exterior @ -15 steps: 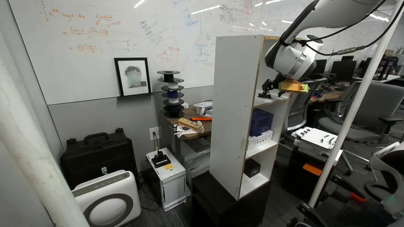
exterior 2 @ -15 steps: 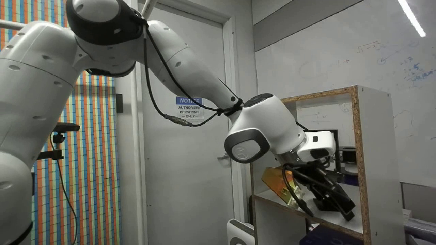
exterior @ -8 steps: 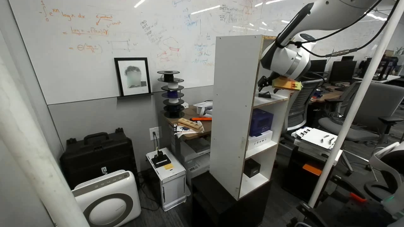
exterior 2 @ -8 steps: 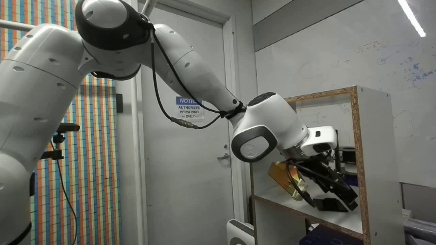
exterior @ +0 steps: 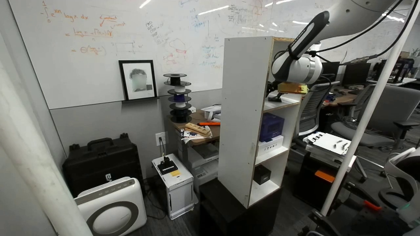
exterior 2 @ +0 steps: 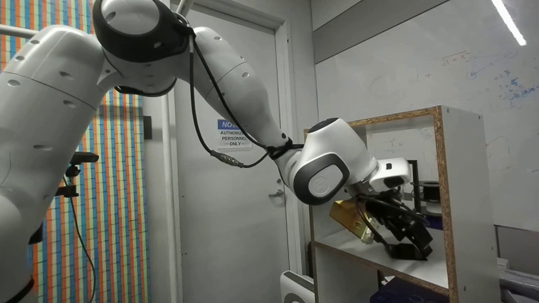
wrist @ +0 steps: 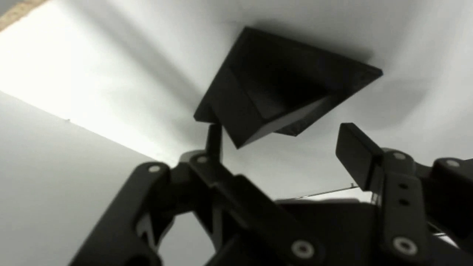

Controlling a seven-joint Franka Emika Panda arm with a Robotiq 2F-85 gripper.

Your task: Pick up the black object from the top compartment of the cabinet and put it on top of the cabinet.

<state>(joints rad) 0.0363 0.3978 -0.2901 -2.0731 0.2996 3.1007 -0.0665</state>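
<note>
In the wrist view, the gripper [wrist: 283, 146] is seen nearest, its two fingers [wrist: 356, 159] spread well apart with a wide gap left between the pads. Just ahead of them, on the white floor of the top compartment, the black object [wrist: 277, 74] is shown as a flat base with a smaller block raised on it. Whether the base is touched by the fingertip at the left of that view cannot be told. In both exterior views, the gripper is carried by the white arm [exterior 2: 236, 88], and a yellow piece [exterior 2: 349, 219] is seen beside it. It is angled down into the top compartment of the cabinet [exterior: 244, 114]. In an exterior view, a dark blue object [exterior: 271, 127] is supported by a white box [exterior: 270, 146] one compartment lower, and a black box [exterior: 262, 174] is held in the lowest. Below, the cabinet is borne by a black stand [exterior: 226, 203]. Farther off, a stack of spools [exterior: 179, 98] is placed on a desk [exterior: 198, 116], and a framed portrait [exterior: 138, 79] is set against the whiteboard [exterior: 82, 72].
</note>
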